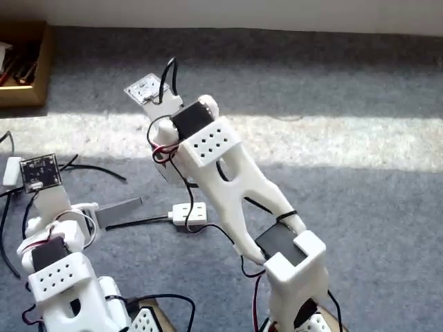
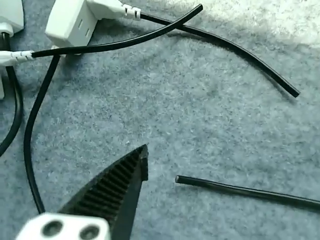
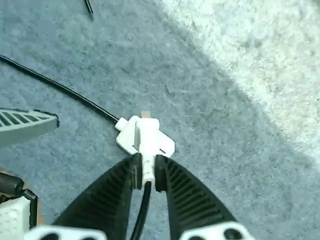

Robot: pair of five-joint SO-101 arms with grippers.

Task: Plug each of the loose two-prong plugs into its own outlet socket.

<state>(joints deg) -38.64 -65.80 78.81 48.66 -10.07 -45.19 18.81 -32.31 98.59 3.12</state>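
Note:
My right gripper (image 3: 145, 170) is shut on the neck of a white two-prong plug (image 3: 148, 145), its black cord running back between the fingers. The plug's head is held above a small white socket block (image 3: 131, 134) on the grey carpet; a brass prong tip shows beyond it. In the high view only a thin wire crosses that block. A second white outlet block (image 1: 190, 213) (image 2: 70, 22) lies on the carpet with a white plug (image 2: 112, 7) in it. My left gripper (image 1: 119, 209) hovers right of this block, open and holding nothing, with one black finger (image 2: 120, 187) over bare carpet.
Black cords (image 2: 235, 47) cross the carpet, and loose cord ends (image 2: 179, 179) lie near the left finger. Another white plug neck (image 2: 10, 56) lies beside the block. A wooden box (image 1: 24, 66) stands at the far left. A sunlit carpet band (image 1: 332, 142) runs across the back.

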